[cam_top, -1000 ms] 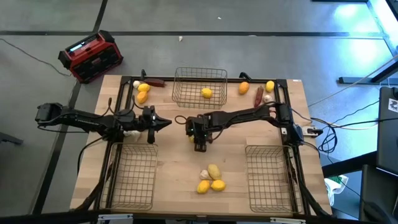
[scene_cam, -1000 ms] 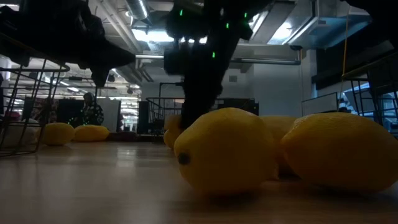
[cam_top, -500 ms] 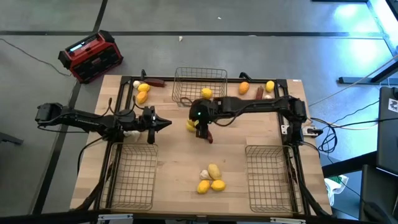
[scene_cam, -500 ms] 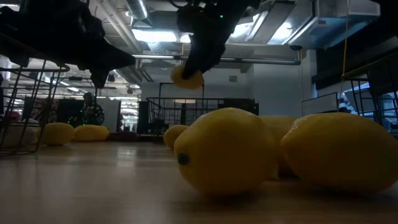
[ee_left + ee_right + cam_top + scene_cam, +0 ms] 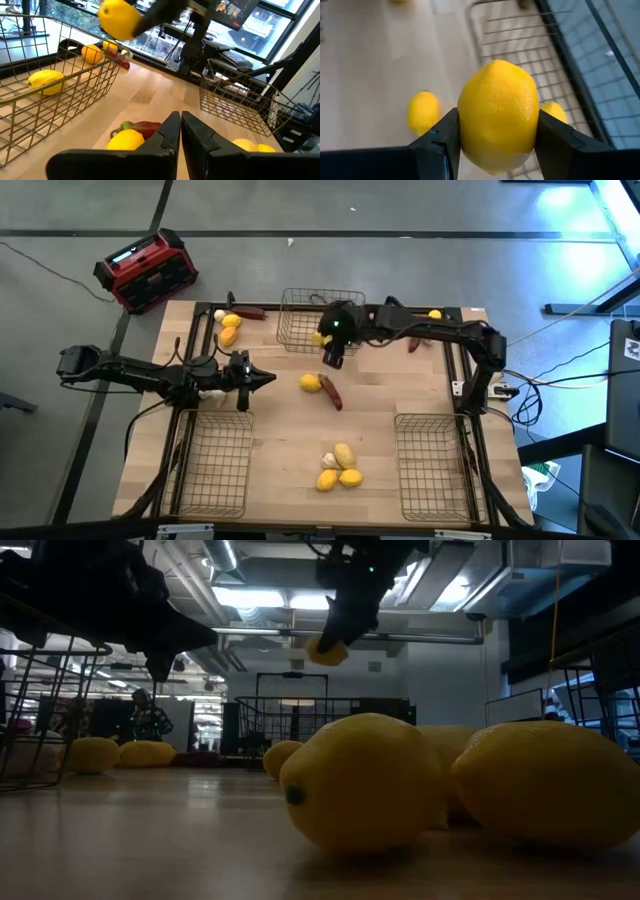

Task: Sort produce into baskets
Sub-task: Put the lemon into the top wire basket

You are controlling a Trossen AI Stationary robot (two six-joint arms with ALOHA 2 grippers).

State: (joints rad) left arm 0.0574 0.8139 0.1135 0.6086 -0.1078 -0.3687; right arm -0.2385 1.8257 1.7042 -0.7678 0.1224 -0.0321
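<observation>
Right hand grips a yellow lemon between its two fingers, holding it in the air at the near edge of the far middle basket. In the low view the lemon hangs well above the worktop, with that basket behind and below it. The right wrist view shows another lemon lying inside the basket and one more on the bare wood outside it.

Left hand is closed on nothing, its fingers pressed together, hovering over the left part of the worktop and pointing toward the middle. Just ahead of it lie a lemon and a dark red chili, touching or nearly so.

Near the front edge, a cluster of two lemons and a duller yellow, potato-like item sits with a white garlic bulb beside them, between the left front basket and the right front basket. At the far left corner lie two yellow-orange fruits, a garlic bulb and another chili. At the far right corner sit a lemon and a chili, partly hidden by the right arm.

A red and black box stands on the floor beyond the far left corner.
</observation>
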